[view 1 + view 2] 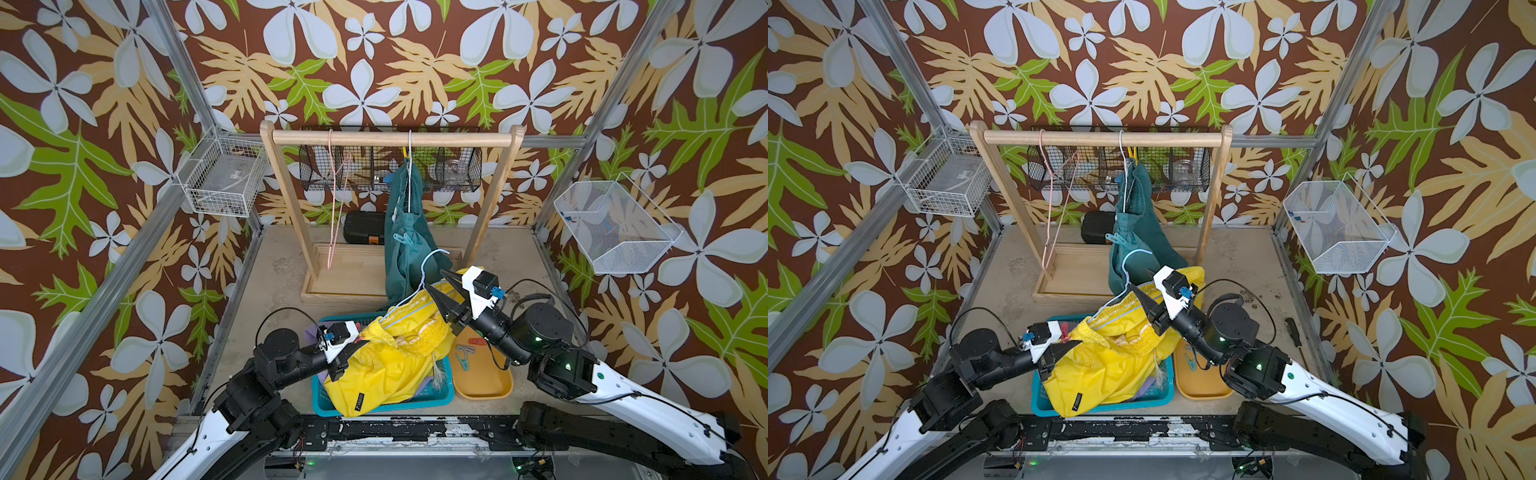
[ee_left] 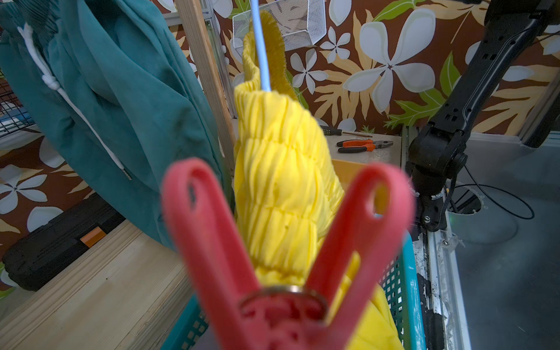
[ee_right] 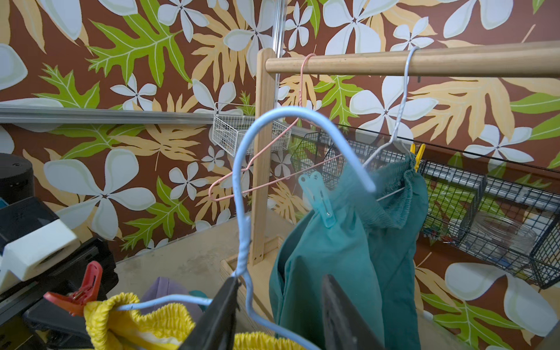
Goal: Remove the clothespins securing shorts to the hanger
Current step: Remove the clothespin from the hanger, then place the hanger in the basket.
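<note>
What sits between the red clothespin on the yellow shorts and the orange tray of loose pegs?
The heaped yellow shorts lie between the red clothespin and the orange tray, and the right gripper, straddling the blue hanger, hangs by the tray's far end.

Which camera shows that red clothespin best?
The left wrist view: the red clothespin fills the foreground, though blurred. The right wrist view shows it small, clipped on the yellow shorts. In a top view it is a speck.
</note>
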Robot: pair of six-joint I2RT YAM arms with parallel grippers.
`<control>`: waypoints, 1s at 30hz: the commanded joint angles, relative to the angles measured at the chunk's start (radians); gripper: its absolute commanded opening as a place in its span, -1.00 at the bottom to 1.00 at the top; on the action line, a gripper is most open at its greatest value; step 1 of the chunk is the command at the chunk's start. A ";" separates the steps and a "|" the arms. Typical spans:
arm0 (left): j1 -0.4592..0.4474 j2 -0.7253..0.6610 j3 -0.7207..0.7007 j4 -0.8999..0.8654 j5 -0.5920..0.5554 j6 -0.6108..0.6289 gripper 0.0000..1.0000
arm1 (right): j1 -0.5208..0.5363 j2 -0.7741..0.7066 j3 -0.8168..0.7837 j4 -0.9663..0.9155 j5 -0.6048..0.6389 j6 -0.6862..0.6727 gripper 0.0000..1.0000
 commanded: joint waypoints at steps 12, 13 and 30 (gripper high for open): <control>0.001 0.007 0.012 0.039 0.009 0.009 -1.00 | 0.000 0.058 0.026 0.033 -0.044 0.008 -0.15; 0.001 0.006 0.013 0.039 0.009 0.009 -1.00 | -0.002 0.061 0.026 0.035 -0.041 0.008 -0.16; 0.001 0.008 0.010 0.039 0.012 0.008 -1.00 | -0.011 0.088 0.023 0.084 -0.081 0.031 -0.40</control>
